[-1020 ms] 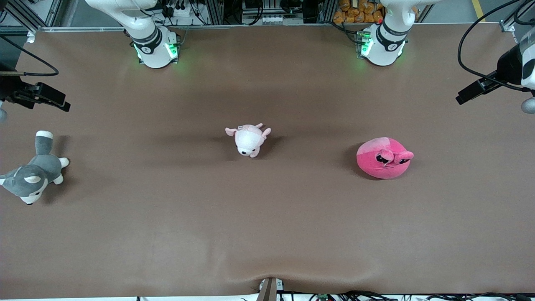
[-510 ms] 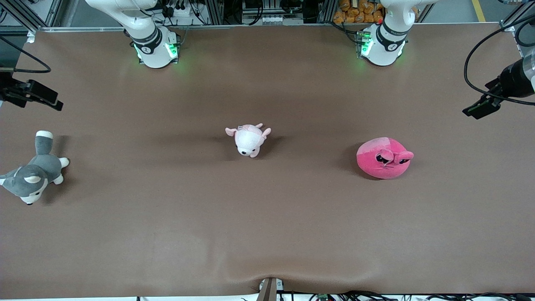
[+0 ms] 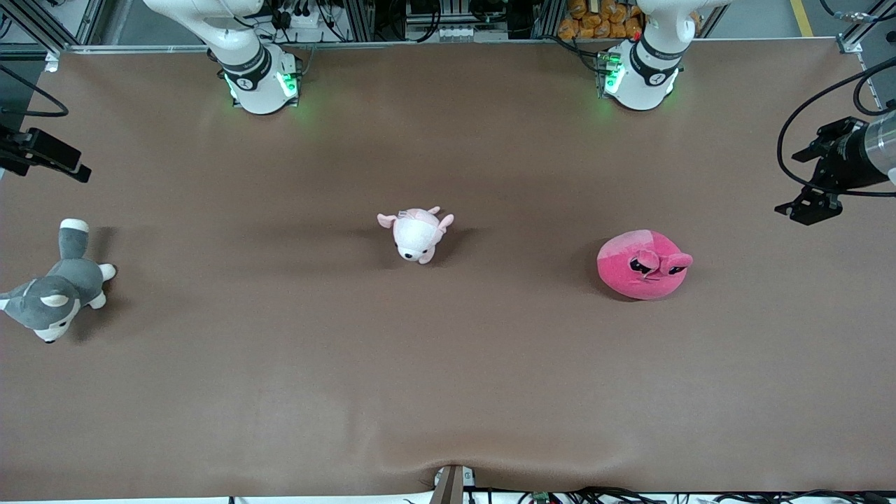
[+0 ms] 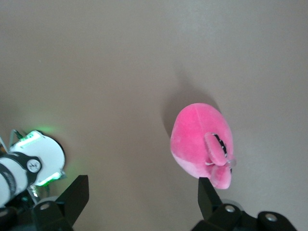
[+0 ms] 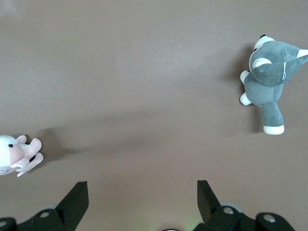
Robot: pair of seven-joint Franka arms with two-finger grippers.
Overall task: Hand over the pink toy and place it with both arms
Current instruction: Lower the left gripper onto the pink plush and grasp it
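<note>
Front view: the left gripper (image 3: 805,203), at the frame's right edge, has turned and dropped lower since the earlier frame; the right gripper (image 3: 66,164) has drawn back to the frame's left edge. The pink toy (image 3: 642,264) sits right of centre on the table (image 3: 448,392), the pale pink-and-white plush (image 3: 416,234) at centre, the husky plush (image 3: 52,290) at the left edge.

Left wrist view: the left gripper (image 4: 143,195) gapes wide, empty, over the table, with the pink toy (image 4: 199,144) lying by one finger.

Right wrist view: the right gripper (image 5: 143,195) is wide apart, empty; the husky plush (image 5: 269,72) is at upper right.
</note>
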